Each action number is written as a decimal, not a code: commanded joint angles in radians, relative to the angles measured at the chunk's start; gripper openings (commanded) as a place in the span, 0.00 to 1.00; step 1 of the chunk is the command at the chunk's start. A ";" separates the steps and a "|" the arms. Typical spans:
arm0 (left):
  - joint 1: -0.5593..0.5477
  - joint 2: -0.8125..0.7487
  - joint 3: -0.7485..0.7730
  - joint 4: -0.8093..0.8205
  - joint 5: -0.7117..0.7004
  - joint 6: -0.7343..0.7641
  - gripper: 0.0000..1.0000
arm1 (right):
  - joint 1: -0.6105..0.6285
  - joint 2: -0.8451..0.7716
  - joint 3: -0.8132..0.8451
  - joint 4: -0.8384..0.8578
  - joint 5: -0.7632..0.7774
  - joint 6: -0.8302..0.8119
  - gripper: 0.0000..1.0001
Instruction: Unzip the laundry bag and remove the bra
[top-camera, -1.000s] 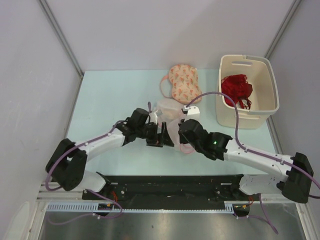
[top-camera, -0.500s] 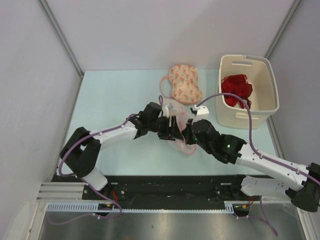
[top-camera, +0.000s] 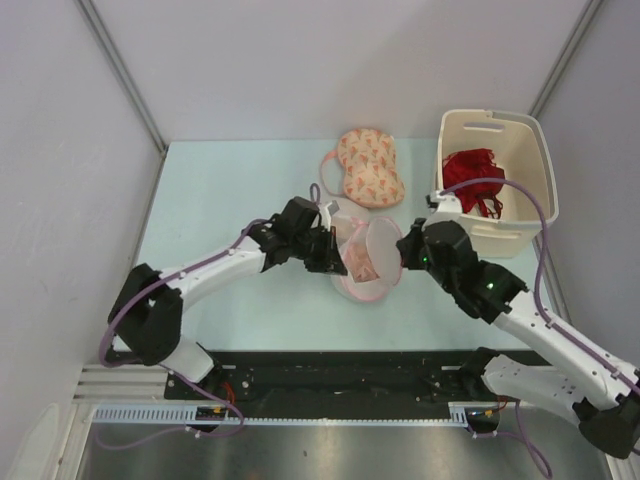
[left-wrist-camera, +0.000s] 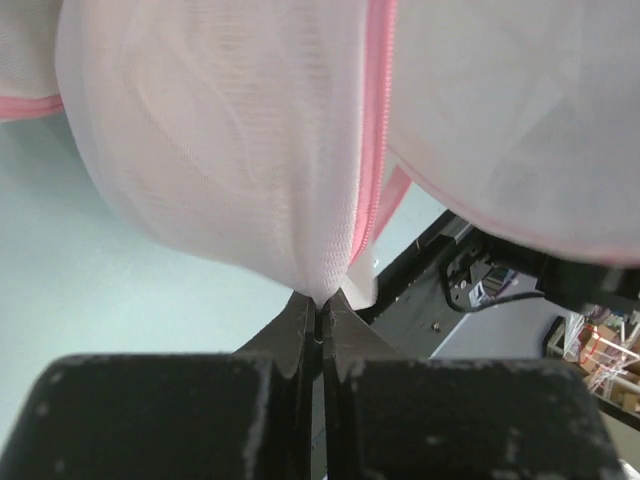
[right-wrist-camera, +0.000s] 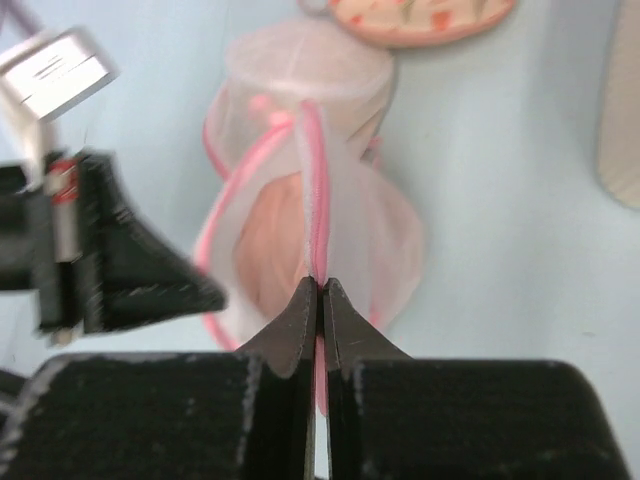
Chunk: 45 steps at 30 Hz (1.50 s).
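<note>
The laundry bag (top-camera: 368, 240) hangs just above the table centre, stretched between both grippers. My left gripper (top-camera: 338, 260) is shut on a fold of its white mesh (left-wrist-camera: 320, 292), with the pink zipper trim (left-wrist-camera: 375, 150) running just beside the pinch. At the bag's right side, my right gripper (top-camera: 403, 252) is shut on the pink trim (right-wrist-camera: 320, 285). The pale peach bra (top-camera: 362, 268) shows inside the bag, and through the mesh in the right wrist view (right-wrist-camera: 268, 230).
A pink bra with red motifs (top-camera: 368, 167) lies on the table behind the bag. A cream bin (top-camera: 530, 215) at the back right holds a red lacy bra (top-camera: 472, 180). The grey walls close in at both sides.
My left gripper has shut on the bag's mesh. The right arm has pulled away to the right with the trim, and the bag now spreads wider between the grippers.
</note>
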 joint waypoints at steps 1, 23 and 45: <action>0.044 -0.150 -0.002 -0.100 0.021 0.086 0.01 | -0.143 -0.059 0.002 0.052 -0.115 -0.051 0.00; 0.191 -0.285 -0.113 -0.138 0.110 0.157 0.00 | -0.265 0.159 0.083 0.078 -0.100 -0.017 0.69; 0.193 -0.278 -0.119 -0.169 0.103 0.180 0.00 | 0.112 0.565 0.100 0.429 -0.322 0.272 0.36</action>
